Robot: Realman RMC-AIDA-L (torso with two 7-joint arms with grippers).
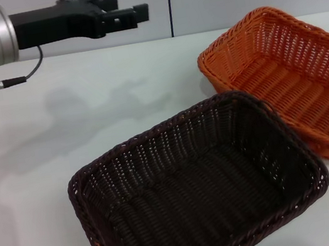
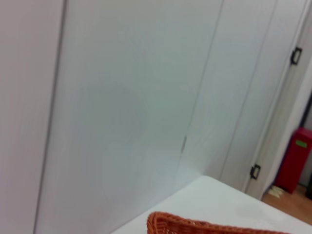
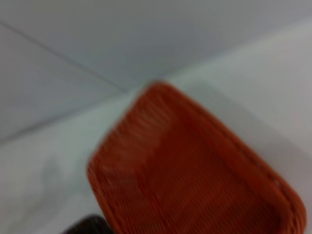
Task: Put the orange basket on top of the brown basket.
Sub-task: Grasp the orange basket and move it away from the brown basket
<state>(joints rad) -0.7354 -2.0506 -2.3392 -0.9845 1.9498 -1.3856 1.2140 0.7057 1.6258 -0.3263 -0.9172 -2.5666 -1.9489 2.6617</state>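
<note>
The orange basket [image 1: 284, 76] stands empty on the white table at the right, its near corner touching or nearly touching the brown basket [image 1: 195, 187], which stands empty at the front centre. My left gripper [image 1: 126, 15] hangs high over the back left of the table, well apart from both baskets. The left wrist view shows only the orange basket's rim [image 2: 195, 226]. The right wrist view looks down into the orange basket [image 3: 195, 180] from close by, with a corner of the brown basket [image 3: 87, 225] at the edge. My right gripper is not seen.
The white table [image 1: 58, 135] stretches to the left of the baskets and behind them. A white panelled wall [image 2: 136, 107] stands behind the table. A red object [image 2: 297, 158] stands on the floor far off by a door.
</note>
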